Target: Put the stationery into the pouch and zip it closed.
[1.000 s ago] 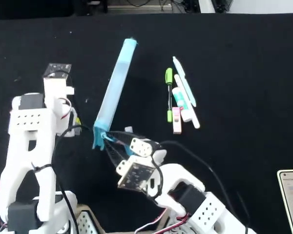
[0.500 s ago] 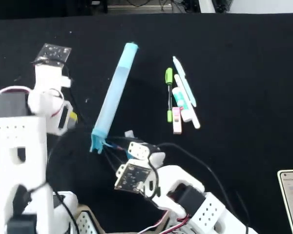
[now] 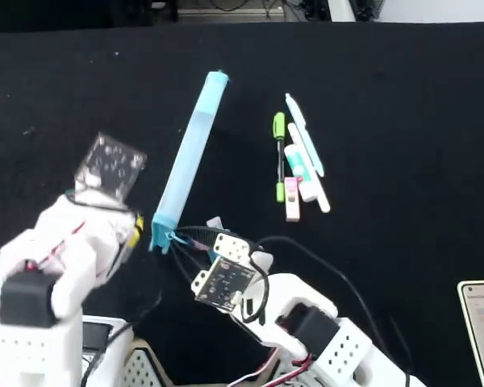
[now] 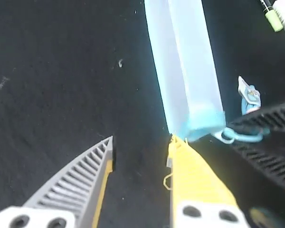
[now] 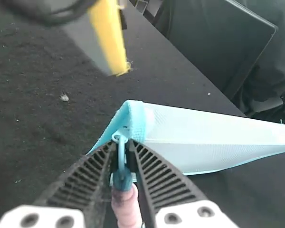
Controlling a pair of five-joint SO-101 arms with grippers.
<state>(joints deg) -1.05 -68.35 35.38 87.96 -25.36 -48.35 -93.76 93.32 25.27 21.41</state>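
Nothing packed yet: stationery [image 3: 300, 161] lies beside the pouch [image 3: 189, 153]; right fingers [image 5: 161, 183] clamp its zip pull [image 5: 119, 154], left fingers [image 4: 194, 185] apart.

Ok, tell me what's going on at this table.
The right gripper has its jaws shut on the zipper pull at the near end of the light blue pouch, holding that end up off the black table. The left gripper hovers beside that same end, jaws open. The pens and other stationery lie in a pile beside the pouch, not yet inside.
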